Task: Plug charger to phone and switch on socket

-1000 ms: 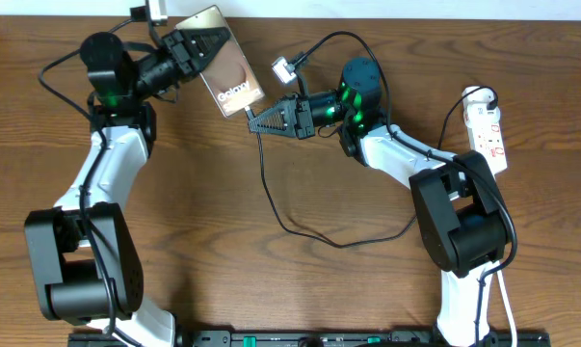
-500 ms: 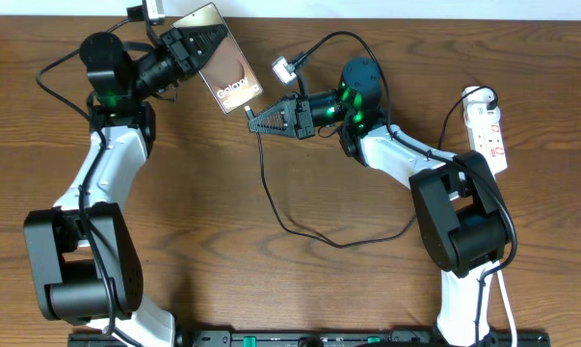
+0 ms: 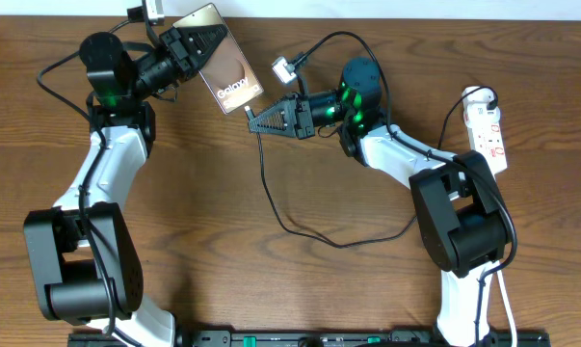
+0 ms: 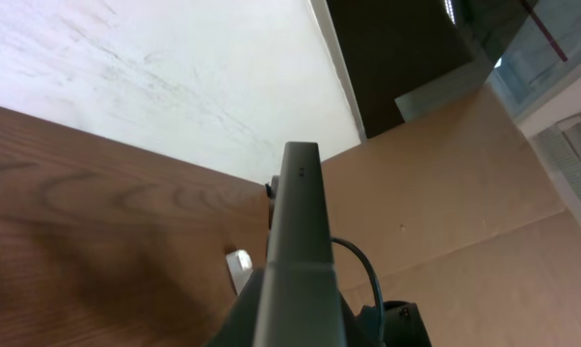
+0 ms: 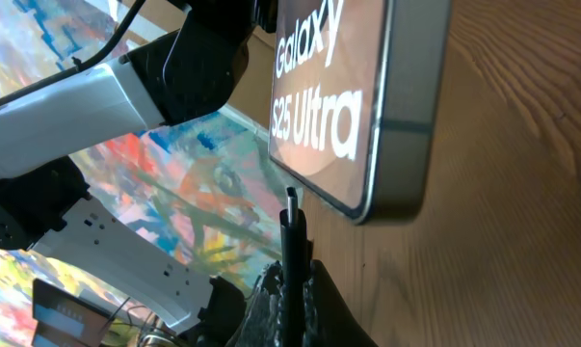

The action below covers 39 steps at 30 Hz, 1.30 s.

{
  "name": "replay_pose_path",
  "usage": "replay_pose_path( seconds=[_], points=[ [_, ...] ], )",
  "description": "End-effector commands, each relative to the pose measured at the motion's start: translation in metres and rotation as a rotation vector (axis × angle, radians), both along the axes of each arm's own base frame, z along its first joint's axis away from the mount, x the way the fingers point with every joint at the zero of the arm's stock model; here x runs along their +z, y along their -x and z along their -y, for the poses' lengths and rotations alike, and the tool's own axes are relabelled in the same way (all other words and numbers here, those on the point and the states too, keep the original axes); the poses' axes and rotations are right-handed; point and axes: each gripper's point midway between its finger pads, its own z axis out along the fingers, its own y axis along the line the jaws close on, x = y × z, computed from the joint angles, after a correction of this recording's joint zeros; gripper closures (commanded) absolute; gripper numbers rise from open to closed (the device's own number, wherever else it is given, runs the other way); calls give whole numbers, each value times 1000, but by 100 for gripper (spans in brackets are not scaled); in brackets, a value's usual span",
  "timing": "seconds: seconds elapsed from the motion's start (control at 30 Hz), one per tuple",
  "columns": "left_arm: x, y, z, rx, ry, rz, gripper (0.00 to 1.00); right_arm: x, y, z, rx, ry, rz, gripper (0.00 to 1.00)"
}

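The phone point(image 3: 226, 69), a slab with a brownish face and white "Galaxy" lettering, is held tilted above the table's far edge by my left gripper point(image 3: 196, 46), shut on its upper end. In the left wrist view I see the phone's thin edge point(image 4: 298, 231). My right gripper point(image 3: 257, 121) is shut on the charger's black cable point(image 3: 271, 198) near its plug tip. In the right wrist view the plug tip point(image 5: 290, 207) stands just below the phone's lower edge point(image 5: 386, 125), close to it. The white socket strip point(image 3: 488, 125) lies at the far right.
The charger cable loops over the table's middle toward the right arm's base point(image 3: 463, 222). A small white camera is mounted on the right gripper. The socket's white cord point(image 3: 507, 299) runs down the right side.
The left gripper has shifted the phone slightly toward the far edge; since half a second ago nothing visibly moves.
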Motion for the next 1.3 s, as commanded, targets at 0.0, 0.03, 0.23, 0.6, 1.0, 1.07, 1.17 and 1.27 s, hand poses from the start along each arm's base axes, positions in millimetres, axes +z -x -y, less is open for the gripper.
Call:
replay_pose_path(
  seconds=[0.0,0.03,0.23,0.6,1.0,1.07,1.17,1.27],
  points=[
    [7,4,2,-33,5,12,93,2,-2,1,-5,-5,13,99],
    [7,4,2,-34,5,12,93,2,-2,1,-5,-5,13,99],
    [6,7,4,-56,3,12,92,2,-2,1,-5,-5,13,99],
    [6,11,20,-89,3,13,93,2,-2,1,-5,-6,16,99],
    [5,28,30,-201,-15,27,93,2,-2,1,-4,-5,15,99],
    [5,34,32,-239,-21,34,93,1,-2,1,-3,-4,12,99],
    [4,40,35,-278,-24,35,93,1,-2,1,-1,-2,8,99],
    [4,44,36,-303,-26,37,93,1,-1,1,0,-2,9,99]
  ],
)
